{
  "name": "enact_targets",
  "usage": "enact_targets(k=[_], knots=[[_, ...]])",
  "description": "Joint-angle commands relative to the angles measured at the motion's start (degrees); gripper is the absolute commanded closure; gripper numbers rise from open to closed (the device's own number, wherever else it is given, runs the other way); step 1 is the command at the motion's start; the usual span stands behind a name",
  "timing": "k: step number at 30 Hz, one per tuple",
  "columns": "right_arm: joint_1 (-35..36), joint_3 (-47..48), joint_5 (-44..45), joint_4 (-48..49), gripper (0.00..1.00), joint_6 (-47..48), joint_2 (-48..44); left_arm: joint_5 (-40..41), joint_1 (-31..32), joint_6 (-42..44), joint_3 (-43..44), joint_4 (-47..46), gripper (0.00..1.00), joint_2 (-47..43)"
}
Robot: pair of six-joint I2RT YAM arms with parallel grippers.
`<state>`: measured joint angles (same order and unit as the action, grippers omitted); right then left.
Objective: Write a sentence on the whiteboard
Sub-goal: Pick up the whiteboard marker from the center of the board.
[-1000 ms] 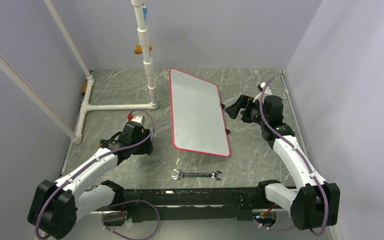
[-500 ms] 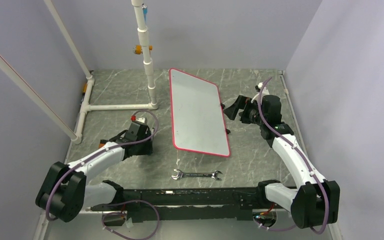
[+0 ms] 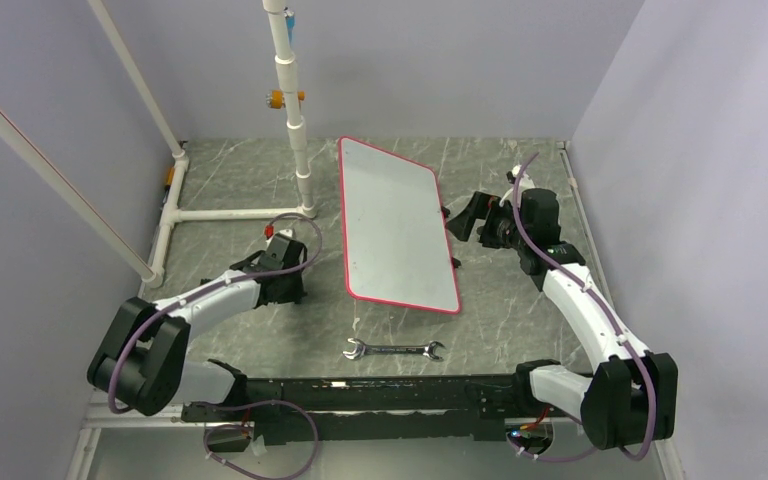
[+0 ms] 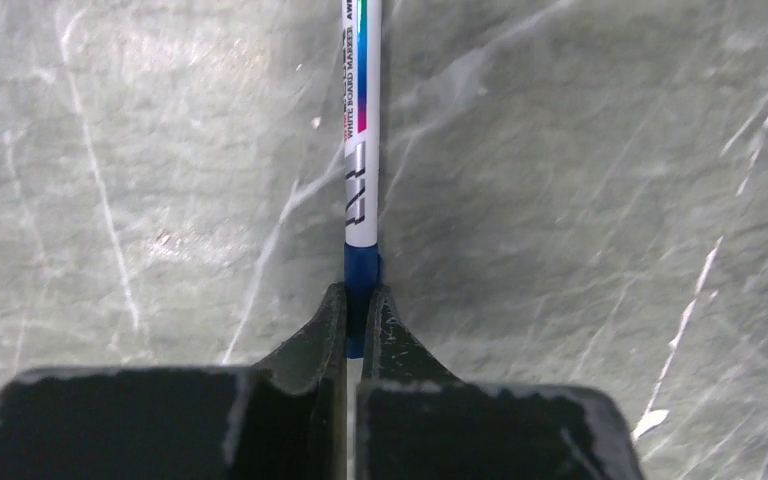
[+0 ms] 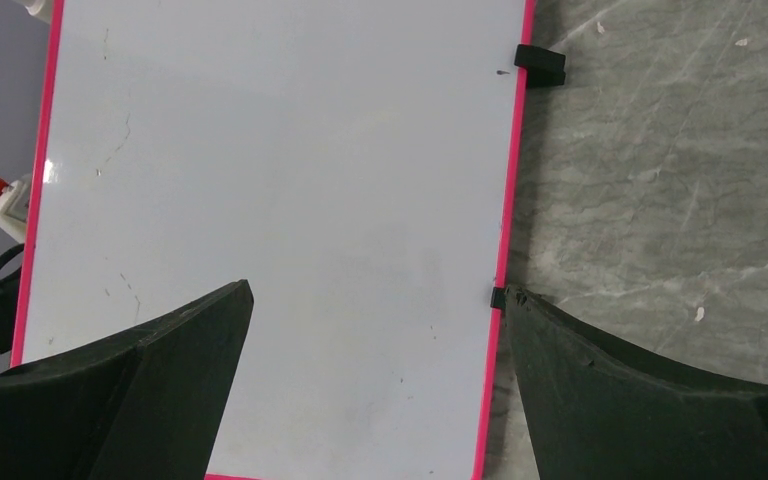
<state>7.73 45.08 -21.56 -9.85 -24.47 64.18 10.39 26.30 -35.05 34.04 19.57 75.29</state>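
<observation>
Partly cropped marker [image 4: 362, 150], left claw [image 4: 360, 303] clamped

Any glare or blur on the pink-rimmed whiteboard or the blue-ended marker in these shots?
Top external view: the pink-rimmed white rectangular whiteboard looks evenly lit, no glare. Right wrist view: its surface is sharp, faint scuffs showing. Left wrist view: the white marker with a blue end is crisp, print readable.

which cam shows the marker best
The left wrist view: the marker runs up the middle of the frame, print readable, its blue end pinched in the left gripper. In the top view that gripper hides it. The right wrist view shows the whiteboard, not the marker.
</observation>
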Motion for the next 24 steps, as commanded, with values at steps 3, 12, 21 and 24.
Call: enact_targets(k=[3, 12, 21, 24], knots=[[1.13, 3.23, 1.27, -0.39, 0.00, 1.49, 0.26, -1.52, 0.91, -1.99, -0.01, -2.49, 1.00, 3.37], [4.99, 6.51, 3.52, -3.05, 0.00, 0.41, -3.39, -3.16, 0.93, 2.96, 6.28, 4.80, 1.00, -9.95], [5.10, 9.87, -7.81, -1.74, 0.00, -2.31, -4.70, -1.80, 0.94, 10.70, 22.27, 20.79, 1.00, -17.32], [5.33, 11.30, -12.07, -1.59, 0.00, -2.70, -4.14, -2.83, 0.94, 13.30, 25.64, 23.32, 1.00, -19.49]])
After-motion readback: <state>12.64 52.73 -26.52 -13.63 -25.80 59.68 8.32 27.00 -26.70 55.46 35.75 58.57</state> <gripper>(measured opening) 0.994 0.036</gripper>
